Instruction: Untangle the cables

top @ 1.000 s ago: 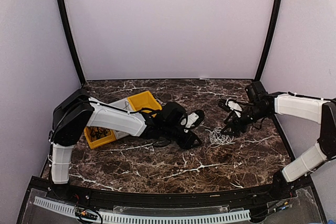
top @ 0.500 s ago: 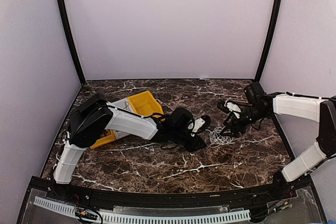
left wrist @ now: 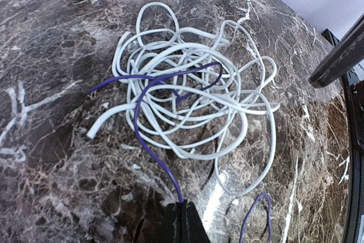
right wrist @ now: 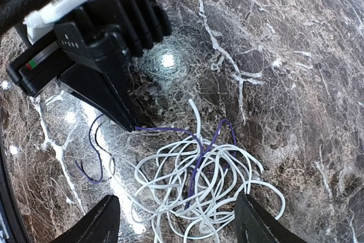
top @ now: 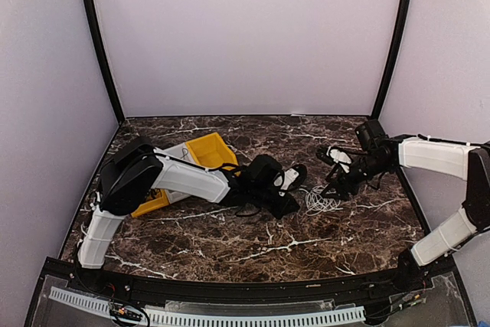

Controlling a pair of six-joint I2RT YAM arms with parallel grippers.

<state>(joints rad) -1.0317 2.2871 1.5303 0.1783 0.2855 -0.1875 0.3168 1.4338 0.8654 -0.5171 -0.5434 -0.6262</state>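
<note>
The cables [top: 321, 201] lie in a small heap on the dark marbled counter [top: 230, 243], right of its centre and between the two arms. Most of the heap is a white cable [left wrist: 193, 98] in many loose overlapping loops, with one cut end sticking out on the side away from the right arm. A thin purple cable [left wrist: 136, 112] threads through the white loops, and another curl of purple lies on the counter just outside the heap, near the left arm. The left gripper [left wrist: 182, 211] sits low at the edge of the heap with its jaws pressed together on the purple cable, which runs straight from the pinched tips up into the tangle. The white loops start just beyond its tips and do not touch them. The right gripper [right wrist: 179, 209] hangs over the opposite side of the heap with its jaws wide and nothing between them, one finger on either side of the white loops below. A small patch with red and green marks on the side of the left gripper's body is too blurred to read. Two yellow bins [top: 213, 149] stand behind the left arm, well apart from the cables.
</note>
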